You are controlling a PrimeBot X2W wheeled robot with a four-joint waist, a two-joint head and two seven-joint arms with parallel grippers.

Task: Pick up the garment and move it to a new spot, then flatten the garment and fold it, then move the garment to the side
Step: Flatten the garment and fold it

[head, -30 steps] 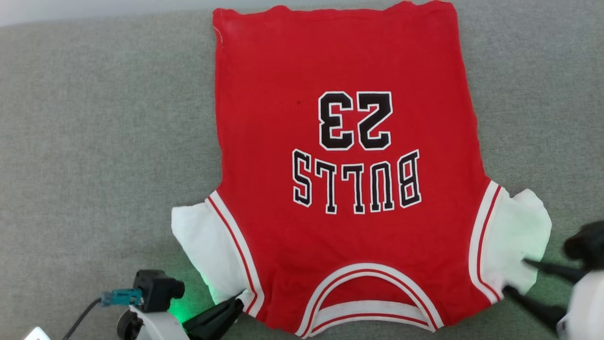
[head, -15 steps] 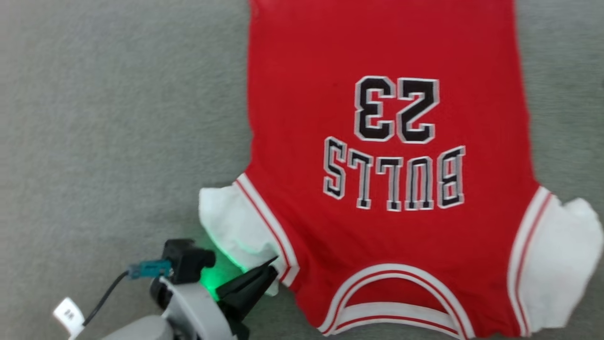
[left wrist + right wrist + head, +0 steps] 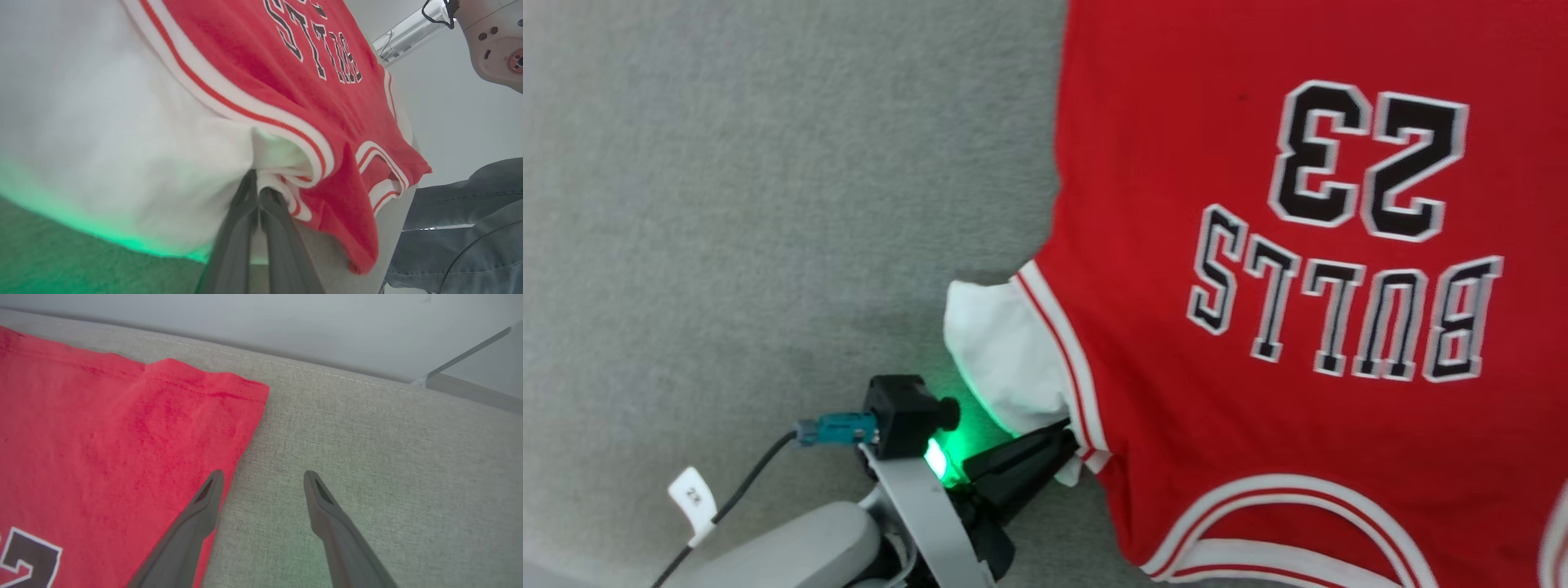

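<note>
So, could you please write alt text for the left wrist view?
The left gripper, shut, pinches the garment where its white sleeve meets the striped trim. Its red, lettered body lies over a grey surface, a person's legs at right.

The shirt (image 3: pixel 1258 425) is soft, matt red knit cloth; its sleeve (image 3: pixel 1005 351) at eight o'clock is white cloth with ribbed trim. The lettering (image 3: pixel 1339 318) looks flat and smoother. The grey cover (image 3: pixel 727 204) is coarse woven fabric. My left gripper (image 3: pixel 1063 437) looks like dark matt plastic, and my forearm (image 3: pixel 792 547) is pale and smooth.
</note>
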